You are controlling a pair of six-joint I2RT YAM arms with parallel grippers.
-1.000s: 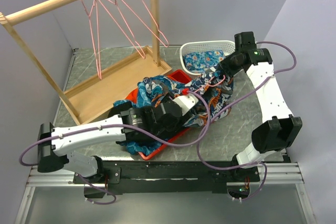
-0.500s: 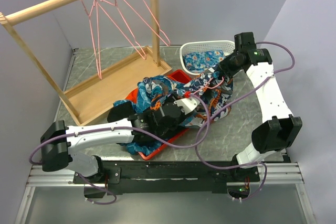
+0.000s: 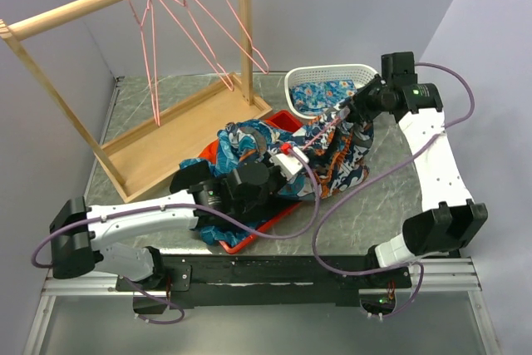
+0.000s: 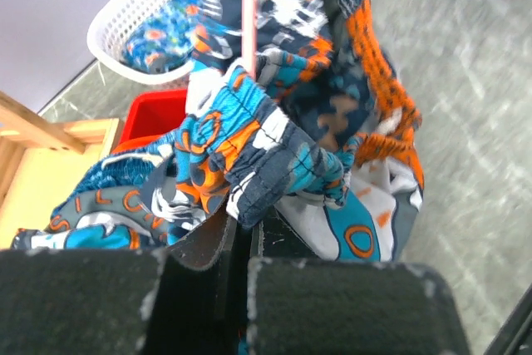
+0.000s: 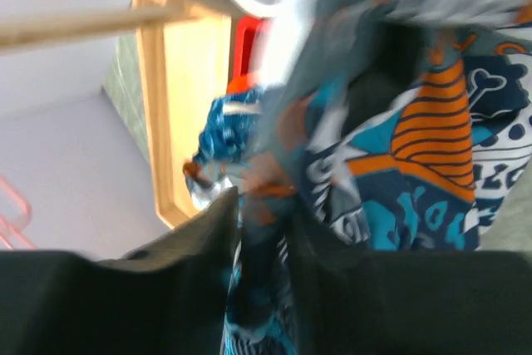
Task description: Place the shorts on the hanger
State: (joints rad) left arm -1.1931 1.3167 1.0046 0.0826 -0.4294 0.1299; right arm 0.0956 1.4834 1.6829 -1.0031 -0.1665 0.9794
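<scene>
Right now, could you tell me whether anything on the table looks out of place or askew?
Yes: the shorts are bunched in a twisted heap spilling past the red tray, with the hanger slanting through their folds.

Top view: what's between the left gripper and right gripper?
The shorts, bunched along a thin pink hanger wire that runs from the left gripper toward the right gripper. Clearest in the top view.

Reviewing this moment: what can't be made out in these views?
- Right wrist view: motion blur; whether the right hand grips the navy, teal and orange printed fabric shorts is unclear.
- Left wrist view: shorts hide all but one strand of the thin pink wire hanger.
</scene>
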